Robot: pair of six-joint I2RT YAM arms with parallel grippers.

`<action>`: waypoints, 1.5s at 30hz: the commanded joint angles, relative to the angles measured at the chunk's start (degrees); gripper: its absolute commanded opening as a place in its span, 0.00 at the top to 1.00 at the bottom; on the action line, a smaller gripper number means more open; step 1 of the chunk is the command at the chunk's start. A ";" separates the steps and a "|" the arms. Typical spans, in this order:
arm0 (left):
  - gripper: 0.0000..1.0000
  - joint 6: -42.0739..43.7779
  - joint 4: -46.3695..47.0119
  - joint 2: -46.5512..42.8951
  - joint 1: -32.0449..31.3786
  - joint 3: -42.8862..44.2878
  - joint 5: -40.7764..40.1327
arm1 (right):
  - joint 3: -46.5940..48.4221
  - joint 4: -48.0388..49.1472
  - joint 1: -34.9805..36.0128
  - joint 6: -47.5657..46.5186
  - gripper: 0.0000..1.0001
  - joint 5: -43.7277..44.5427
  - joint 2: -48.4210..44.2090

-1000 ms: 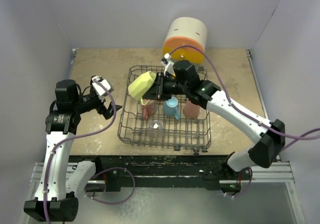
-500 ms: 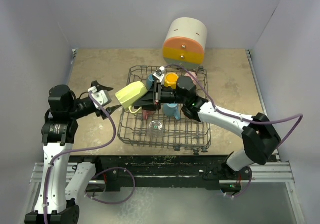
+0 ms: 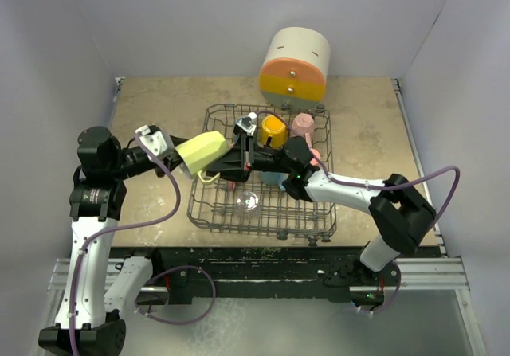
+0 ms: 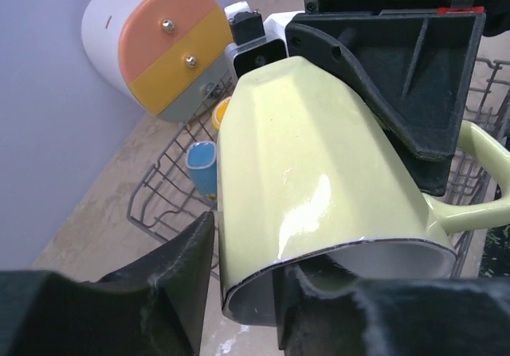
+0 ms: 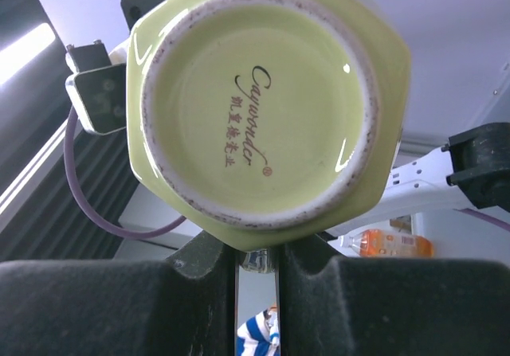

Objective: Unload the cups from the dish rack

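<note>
A lime-yellow cup [image 3: 199,152] hangs on its side above the left rim of the dish rack [image 3: 209,221], between both arms. My right gripper [image 3: 229,161] is shut on it from the base side, near the handle; the right wrist view shows the cup's stamped base [image 5: 263,101] just above the gripper [image 5: 256,256]. My left gripper [image 3: 177,158] straddles the rim [image 4: 319,181]: one finger inside the mouth, one outside, [image 4: 247,260]. Whether they press the wall does not show. In the rack are a yellow cup [image 3: 273,129], a pink cup [image 3: 303,125], a blue cup [image 4: 201,169] and a clear glass [image 3: 249,202].
A big cream, orange and green cylinder with knobs [image 3: 295,65] stands behind the rack at the back of the table. Bare tabletop [image 3: 151,109] lies left of the rack. The right arm stretches across the rack's middle and hides part of it.
The right arm carried the lime-yellow cup leftward past the rack's left rim. The left gripper came in onto the cup's mouth and its fingers narrowed around the rim.
</note>
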 commanded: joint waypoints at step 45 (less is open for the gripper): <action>1.00 -8.28 -39.71 93.30 -0.79 85.83 -50.79 | 21.32 -98.33 -21.99 -73.70 0.04 45.31 -22.86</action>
